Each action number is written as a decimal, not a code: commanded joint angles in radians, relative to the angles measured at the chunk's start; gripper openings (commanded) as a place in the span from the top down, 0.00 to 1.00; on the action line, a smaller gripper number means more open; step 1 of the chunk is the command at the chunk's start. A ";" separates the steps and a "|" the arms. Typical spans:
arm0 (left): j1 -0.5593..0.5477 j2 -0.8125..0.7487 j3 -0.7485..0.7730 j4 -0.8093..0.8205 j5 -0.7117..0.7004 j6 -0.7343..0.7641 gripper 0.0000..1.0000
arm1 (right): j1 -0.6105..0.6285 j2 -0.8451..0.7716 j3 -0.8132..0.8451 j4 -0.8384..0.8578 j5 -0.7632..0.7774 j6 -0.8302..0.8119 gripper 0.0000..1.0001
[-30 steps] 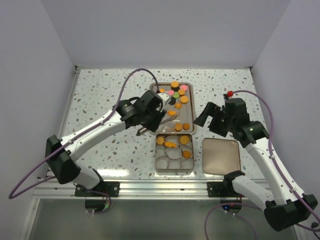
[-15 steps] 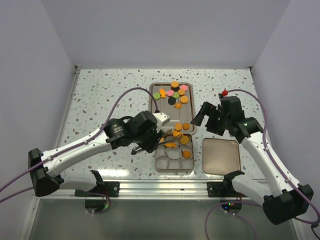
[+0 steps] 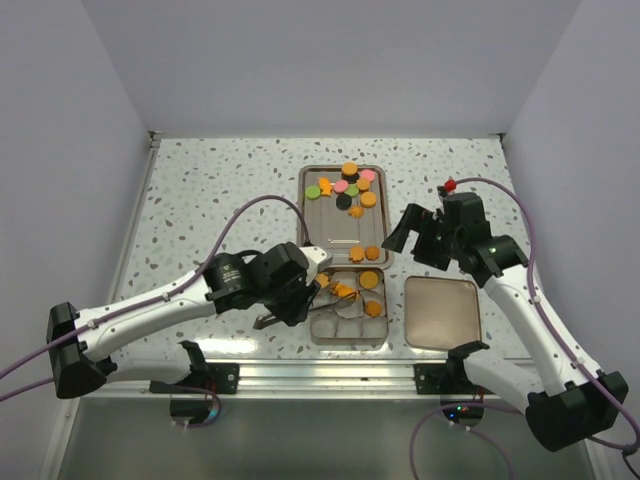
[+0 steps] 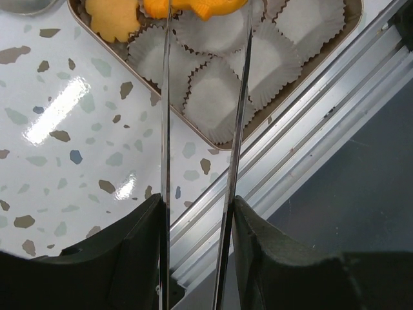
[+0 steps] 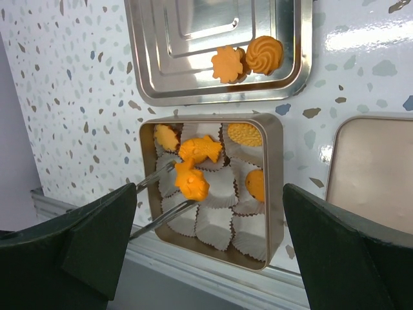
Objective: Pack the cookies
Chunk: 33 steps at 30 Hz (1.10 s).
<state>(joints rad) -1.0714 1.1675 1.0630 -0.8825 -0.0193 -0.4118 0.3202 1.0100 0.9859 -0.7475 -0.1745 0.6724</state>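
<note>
My left gripper (image 3: pixel 292 300) is shut on a pair of metal tongs (image 4: pixel 166 129), whose tips pinch an orange fish-shaped cookie (image 5: pixel 192 182) just above the paper cups of the square tin (image 5: pixel 276 194). The same cookie (image 4: pixel 193 6) shows at the top edge of the left wrist view. The tin holds several orange cookies (image 5: pixel 200 148) in its far cups; the near cups (image 4: pixel 216 97) are bare. More cookies (image 3: pixel 348 185) lie at the far end of the steel tray (image 3: pixel 340 230), and two orange ones (image 5: pixel 229 64) sit at its near end. My right gripper (image 3: pixel 415 235) hangs open above the tin's right side.
The tin's lid (image 3: pixel 442 312) lies flat to the right of the tin. The aluminium rail (image 4: pixel 303 135) at the table's near edge runs just in front of the tin. White walls close in the table on three sides.
My left arm has drawn back from the tray to the tin, carrying the tongs and the fish cookie. The right arm shifted a little early on, then held still.
</note>
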 commanded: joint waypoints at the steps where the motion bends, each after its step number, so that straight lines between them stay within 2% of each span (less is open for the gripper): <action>1: -0.016 -0.012 -0.023 0.026 0.037 -0.030 0.64 | -0.003 -0.021 -0.006 0.008 0.004 -0.020 0.01; 4: -0.027 -0.003 -0.028 0.034 0.032 -0.042 0.64 | -0.003 -0.022 -0.007 0.004 0.006 -0.022 0.01; 11: -0.050 0.011 -0.026 0.042 0.022 -0.050 0.54 | -0.001 -0.034 -0.016 -0.003 0.010 -0.025 0.01; 17: -0.053 0.027 -0.014 0.045 0.022 -0.050 0.53 | -0.004 -0.051 -0.035 -0.004 0.017 -0.027 0.01; 28: -0.055 0.083 0.078 0.030 0.001 -0.021 0.44 | -0.004 -0.073 -0.064 0.011 0.024 -0.017 0.01; 33: -0.055 0.109 0.156 0.008 -0.013 -0.002 0.44 | -0.004 -0.073 -0.070 0.016 0.033 -0.016 0.01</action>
<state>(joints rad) -1.1206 1.2720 1.1374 -0.8841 -0.0135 -0.4435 0.3195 0.9543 0.9241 -0.7479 -0.1661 0.6682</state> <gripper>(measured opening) 0.562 0.986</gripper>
